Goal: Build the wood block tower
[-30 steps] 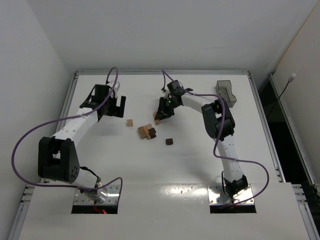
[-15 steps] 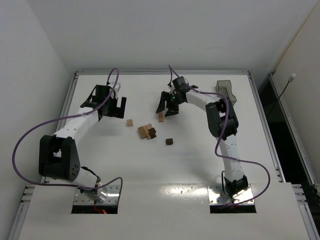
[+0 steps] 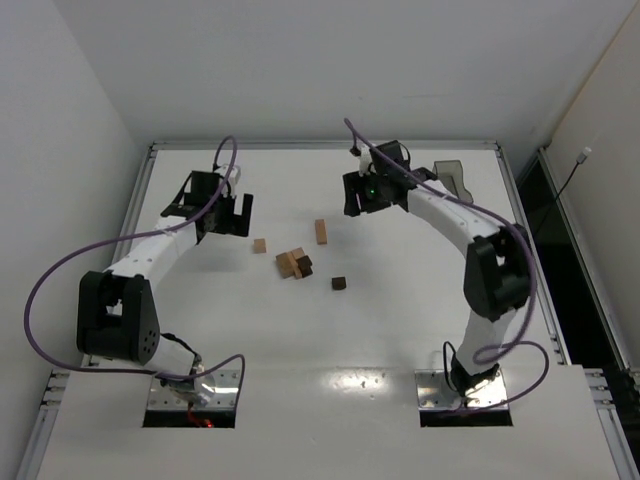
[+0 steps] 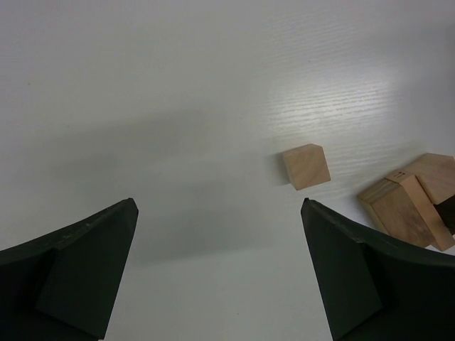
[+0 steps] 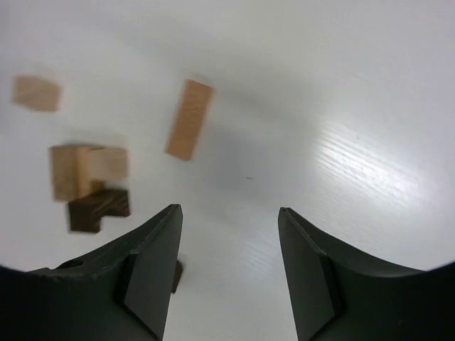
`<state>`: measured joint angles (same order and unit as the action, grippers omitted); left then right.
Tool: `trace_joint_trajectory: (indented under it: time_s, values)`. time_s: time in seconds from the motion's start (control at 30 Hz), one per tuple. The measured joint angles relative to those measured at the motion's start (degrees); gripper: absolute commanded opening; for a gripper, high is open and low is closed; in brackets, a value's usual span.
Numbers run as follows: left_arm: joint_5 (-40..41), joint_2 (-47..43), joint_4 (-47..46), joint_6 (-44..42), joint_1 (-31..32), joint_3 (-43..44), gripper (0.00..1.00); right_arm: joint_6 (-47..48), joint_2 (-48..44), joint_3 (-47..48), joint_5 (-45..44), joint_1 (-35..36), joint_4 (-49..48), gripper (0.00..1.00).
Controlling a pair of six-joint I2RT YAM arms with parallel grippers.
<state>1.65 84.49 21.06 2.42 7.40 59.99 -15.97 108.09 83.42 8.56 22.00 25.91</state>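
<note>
DESK: Where is the wood block tower (image 3: 294,264)?

PHOTOGRAPHER: Mid-table, on the white table top (image 3: 400,330), between the two arms. It is barely a tower: a low knot of light tan wooden blocks with a dark brown piece against it.

DESK: What has just changed?

PHOTOGRAPHER: The long light tan wooden block (image 3: 321,232). A second ago the right gripper (image 3: 362,198) was down over it, fingers nearly closed. Now the fingers stand part open with nothing between them. The arm has swung back toward the far right, near the dark translucent plastic tray (image 3: 455,178). The block lies flat on the table just beyond the tower, not touching it.

DESK: Released, then, not stacked?

PHOTOGRAPHER: That is my reading. It was let go on the table, not on the stack.

DESK: And the rest?

PHOTOGRAPHER: A small light tan wooden cube (image 4: 306,166) sits just left of the tower, apart from it. A small dark brown wooden cube (image 3: 339,284) lies near its right, on the near side. The left gripper (image 4: 219,202) hovers left of the tan cube, fingers wide and empty, unchanged over the second.

DESK: Meaning?

PHOTOGRAPHER: Three loose pieces remain off the stack, so most of the build looks to lie ahead.
</note>
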Motion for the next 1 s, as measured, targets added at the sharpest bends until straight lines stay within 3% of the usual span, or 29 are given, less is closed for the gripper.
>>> trace_joint_trajectory:
  time_s: [0.17,0.3,0.47,1.0]
  values:
    - [-0.87,-0.28,-0.31,0.92,2.60,-1.81,1.00,10.36,-11.21,-1.86,0.33,7.56,-0.96,0.52]
    - [-1.49,-0.33,-0.66,0.59,10.21,-3.13,1.00,14.99,-14.99,-5.44,-1.18,9.38,-1.40,0.52]
    - [-4.68,-0.02,-0.74,-3.15,17.16,-3.74,1.00,18.86,-15.26,-9.16,-6.01,7.19,-0.07,0.52]
    - [-14.53,20.59,1.66,-16.31,17.42,9.27,1.00,21.81,-15.91,-8.81,-9.86,-4.26,0.35,0.50]
